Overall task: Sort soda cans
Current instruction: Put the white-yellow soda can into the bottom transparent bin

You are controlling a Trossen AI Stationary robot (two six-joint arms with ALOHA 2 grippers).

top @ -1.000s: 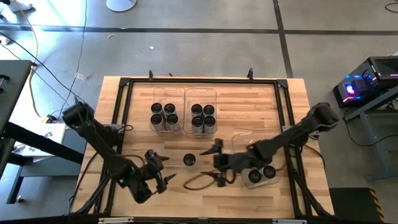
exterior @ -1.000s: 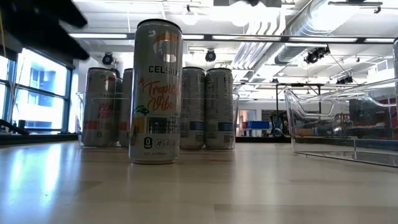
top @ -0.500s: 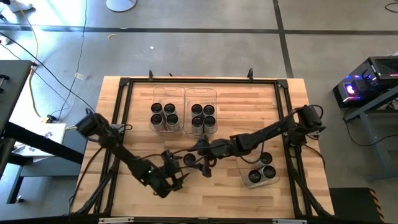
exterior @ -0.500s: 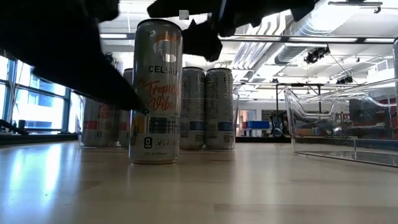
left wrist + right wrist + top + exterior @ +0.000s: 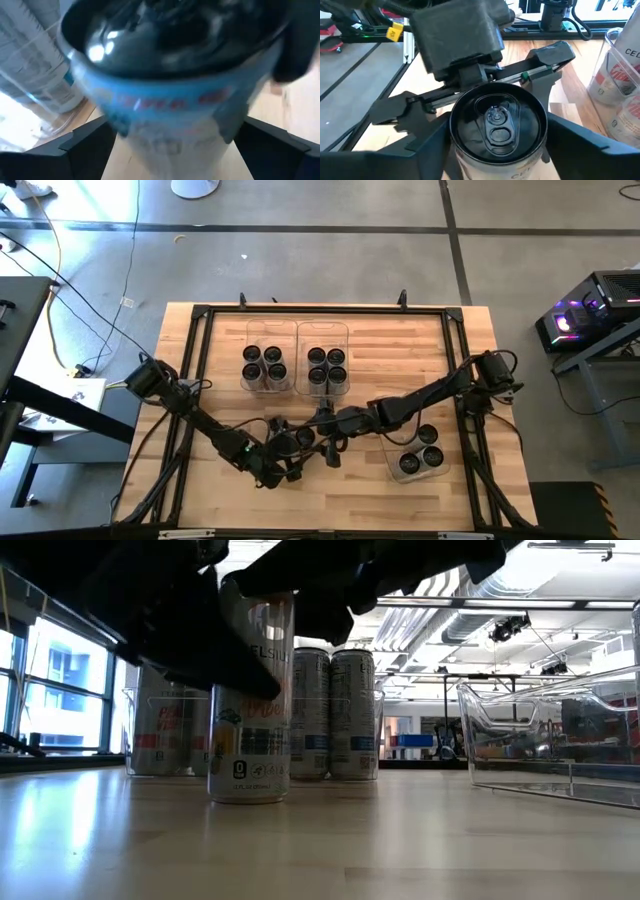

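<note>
High view: both arms converge on one lone can (image 5: 303,438) standing on the table (image 5: 400,360) near the front middle. Left gripper (image 5: 283,455) comes in from the front-left, right gripper (image 5: 322,436) from the right; the can sits between them. At the table's far side, two clear bins stand side by side: left bin (image 5: 268,330) holds four cans (image 5: 264,364), right bin (image 5: 322,330) holds four cans (image 5: 326,367). A third clear bin (image 5: 392,402) at the front right holds three cans (image 5: 420,452).

Low view: the lone can (image 5: 250,730) stands upright on the wood, its upper part hidden behind dark arm parts. Binned cans (image 5: 330,712) stand behind it. A clear bin (image 5: 540,740) is to the right.

Left wrist view: the can (image 5: 175,85) fills the frame, blurred, between the left gripper's (image 5: 175,150) two fingers (image 5: 90,145). Fingers are spread, one on each side of the can; contact cannot be told.

Right wrist view: the can top (image 5: 497,122) sits right between the right gripper's (image 5: 497,145) fingers (image 5: 420,145), which are spread on both sides of it; a squeeze cannot be confirmed. The left gripper (image 5: 470,75) is just beyond the can, its fingers also straddling it. Binned cans (image 5: 620,75) show at the edge.
</note>
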